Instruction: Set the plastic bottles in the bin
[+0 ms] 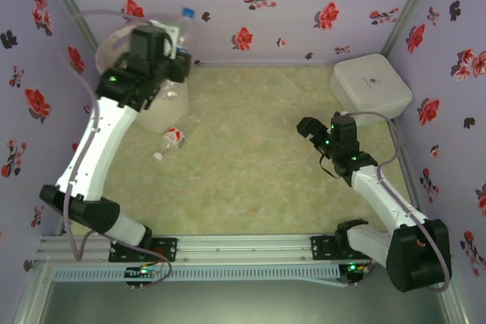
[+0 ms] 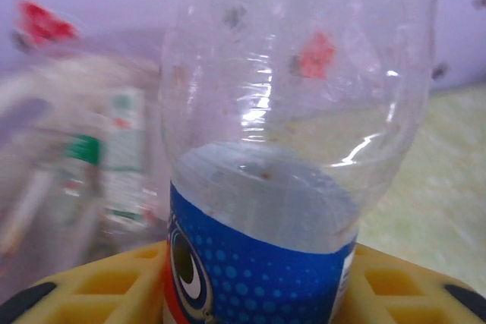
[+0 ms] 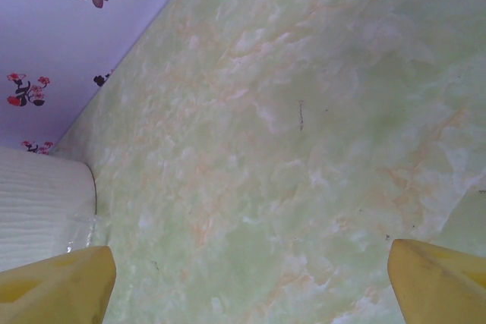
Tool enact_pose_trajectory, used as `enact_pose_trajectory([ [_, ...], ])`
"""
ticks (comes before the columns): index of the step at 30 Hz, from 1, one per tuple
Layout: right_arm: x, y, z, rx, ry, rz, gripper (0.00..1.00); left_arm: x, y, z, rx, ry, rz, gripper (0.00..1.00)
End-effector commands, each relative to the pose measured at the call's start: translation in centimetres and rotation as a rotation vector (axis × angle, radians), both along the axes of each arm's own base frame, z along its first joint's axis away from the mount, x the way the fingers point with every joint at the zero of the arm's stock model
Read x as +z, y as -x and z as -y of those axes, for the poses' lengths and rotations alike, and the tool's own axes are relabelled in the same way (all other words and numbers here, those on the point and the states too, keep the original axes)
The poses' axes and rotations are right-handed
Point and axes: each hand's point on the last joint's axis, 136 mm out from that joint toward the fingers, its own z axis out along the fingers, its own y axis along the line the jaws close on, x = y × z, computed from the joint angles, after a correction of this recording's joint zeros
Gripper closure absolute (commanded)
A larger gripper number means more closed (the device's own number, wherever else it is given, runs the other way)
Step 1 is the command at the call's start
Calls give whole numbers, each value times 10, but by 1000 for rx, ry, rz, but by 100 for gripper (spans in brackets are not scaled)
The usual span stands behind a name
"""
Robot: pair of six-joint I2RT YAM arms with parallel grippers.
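My left gripper point(image 1: 168, 45) hovers at the bin point(image 1: 114, 42), a white bucket with a pinkish bag at the back left. It is shut on a clear plastic bottle point(image 2: 296, 111) with a blue label, whose blue cap point(image 1: 186, 13) points toward the back wall. In the left wrist view the yellow fingers point(image 2: 99, 286) press both sides of the label. Blurred bottles point(image 2: 91, 172) lie in the bin beyond it. Another plastic bottle point(image 1: 173, 139), red-labelled with a white cap, lies on the table just in front of the bin. My right gripper point(image 1: 310, 128) stands open over bare table point(image 3: 250, 294).
A flat white lidded box point(image 1: 370, 85) sits at the back right, and the bin's edge point(image 3: 38, 202) appears beside my right gripper's left finger. Flowered walls close in the back and both sides. The green marbled tabletop point(image 1: 250, 157) spreads between the two arms.
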Motion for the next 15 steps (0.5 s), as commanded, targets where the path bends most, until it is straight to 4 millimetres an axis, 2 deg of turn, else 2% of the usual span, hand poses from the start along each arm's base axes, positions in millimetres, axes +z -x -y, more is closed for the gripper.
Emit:
enact_pose_trajectory([
  [1, 6, -2, 8, -37, 5, 34, 7, 18, -15, -47, 95, -23, 44, 60],
  [5, 6, 0, 7, -30, 3, 34, 7, 21, -43, -94, 182, -33, 57, 69],
  [9, 6, 2, 8, -33, -2, 36, 7, 2, -74, -132, 259, -23, 25, 79],
  [12, 6, 4, 8, -34, -5, 38, 7, -17, -96, -149, 271, -11, -14, 85],
  [15, 8, 5, 10, -39, 0, 41, 6, -35, -112, -154, 259, -19, -59, 89],
])
